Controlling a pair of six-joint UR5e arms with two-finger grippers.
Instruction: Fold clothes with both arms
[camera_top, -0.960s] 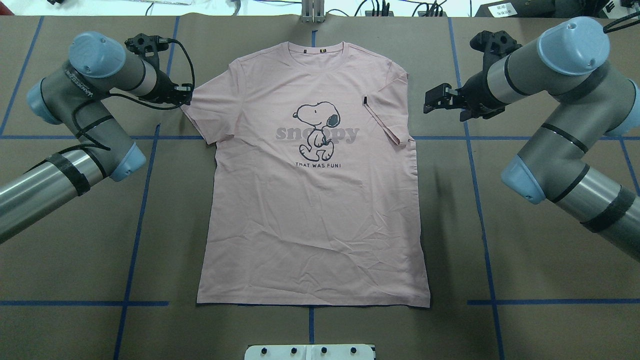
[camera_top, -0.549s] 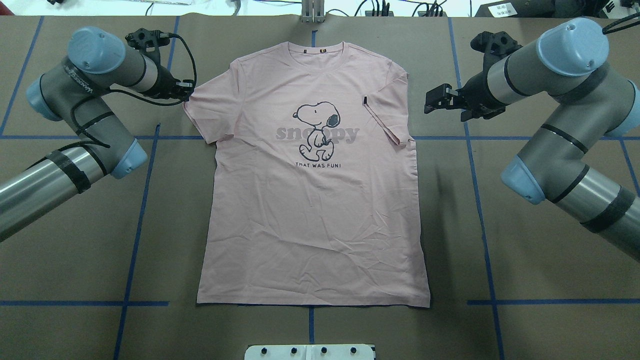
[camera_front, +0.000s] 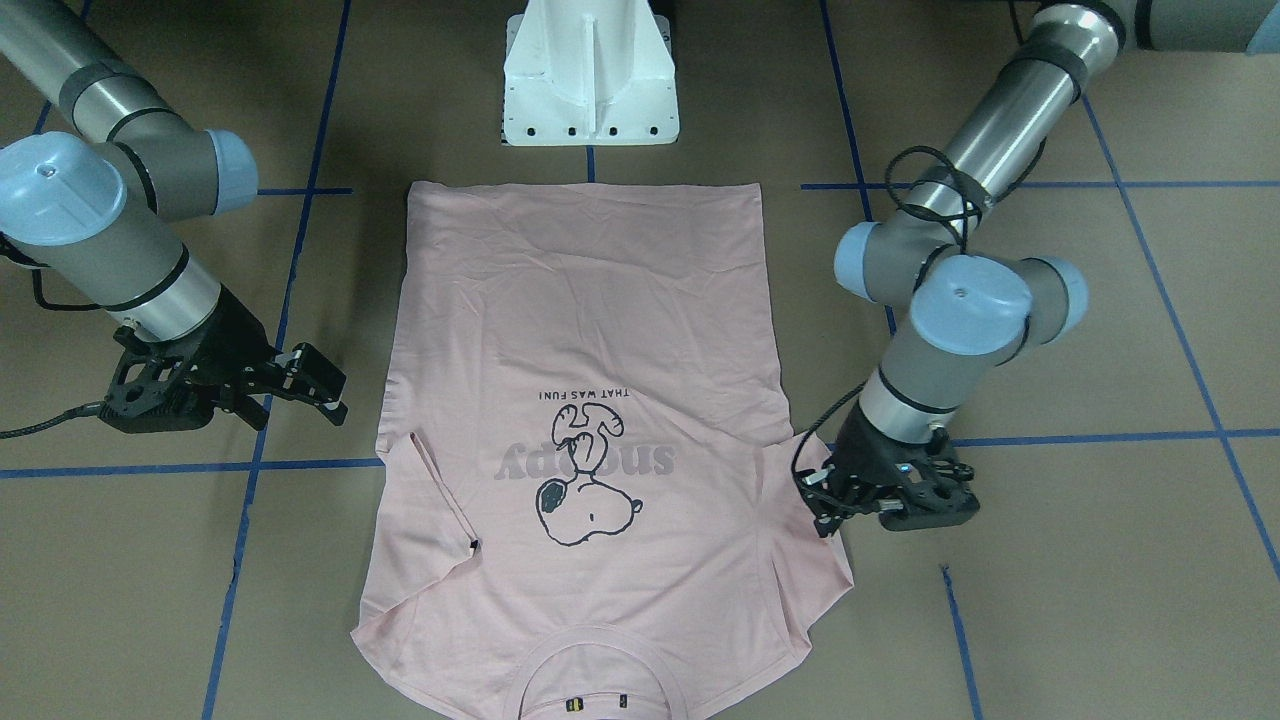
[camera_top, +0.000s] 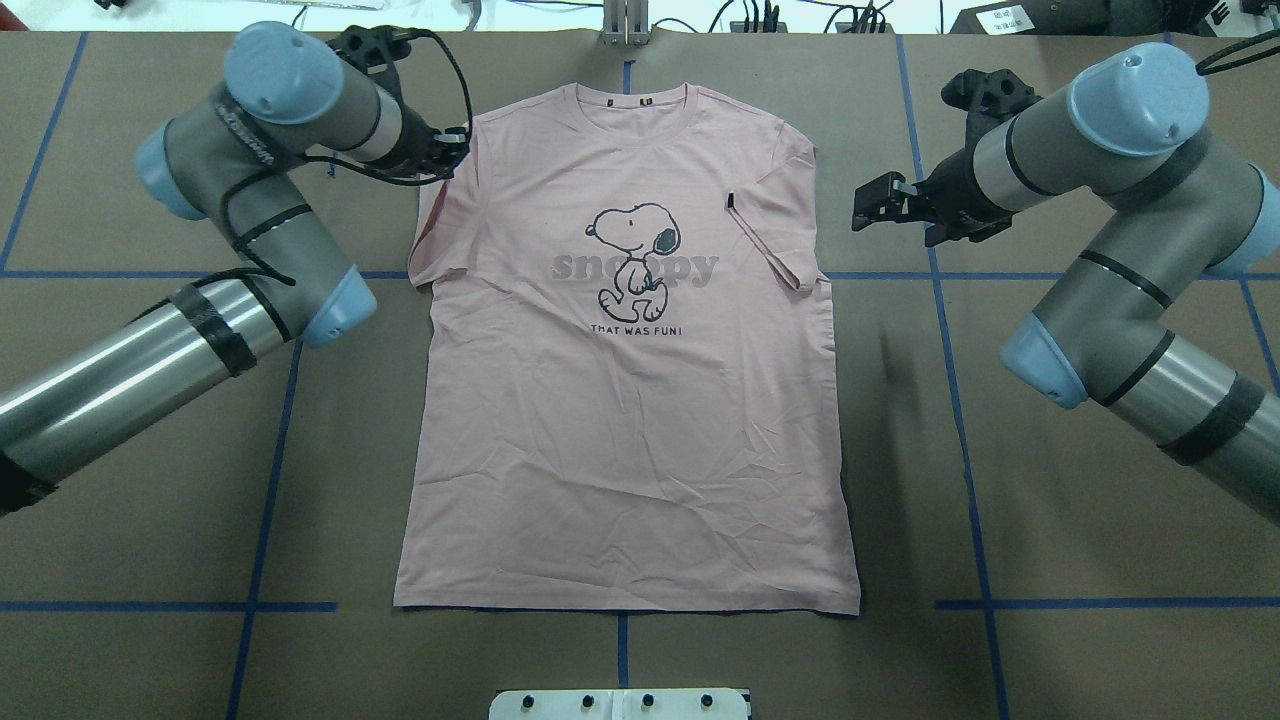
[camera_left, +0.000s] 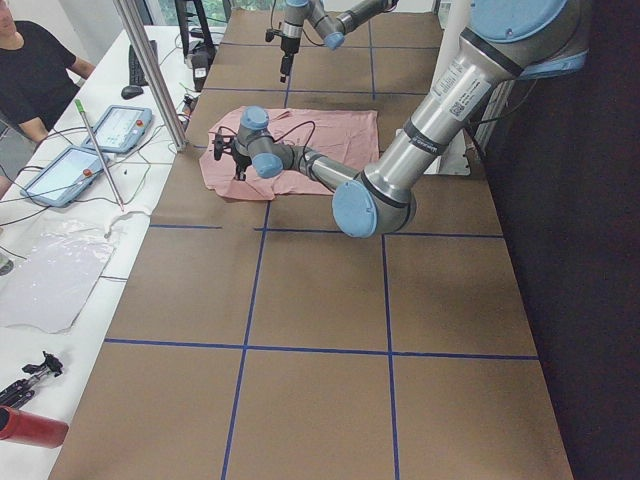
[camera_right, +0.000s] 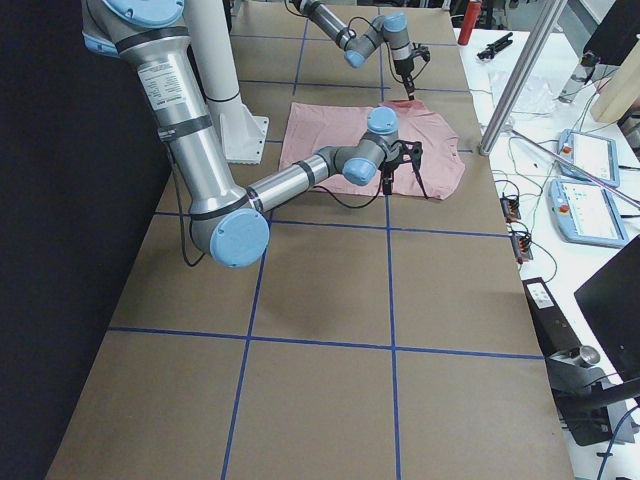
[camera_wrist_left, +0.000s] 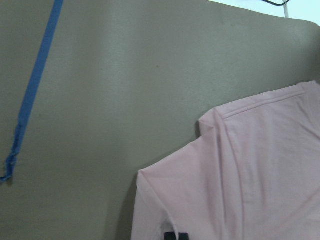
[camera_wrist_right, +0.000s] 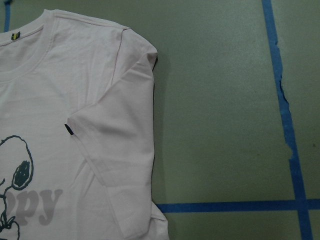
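Note:
The pale pink T-shirt (camera_top: 620, 420) lies flat, print up, collar at the far edge; it also shows in the front view (camera_front: 590, 330). My left gripper (camera_top: 452, 150) is shut on the shirt's left sleeve by the shoulder and holds it drawn in over the shirt's edge; it also shows in the front view (camera_front: 822, 500). The left wrist view shows pink cloth (camera_wrist_left: 250, 175) at the fingertips. My right gripper (camera_top: 868, 205) is open and empty, hovering over the table just right of the shirt. The right sleeve lies folded inward, black tag (camera_top: 731, 200) up, also visible in the right wrist view (camera_wrist_right: 70, 130).
The white pedestal base (camera_top: 620, 703) stands at the near edge by the hem. Blue tape lines (camera_top: 960, 400) cross the brown table cover. In the left side view an operator (camera_left: 30, 70) sits by a side table with control pendants (camera_left: 120, 125) and a metal post (camera_left: 150, 70).
My left arm has swung right and forward, carrying the left sleeve inward so that it no longer spreads on the table. The right arm has barely moved.

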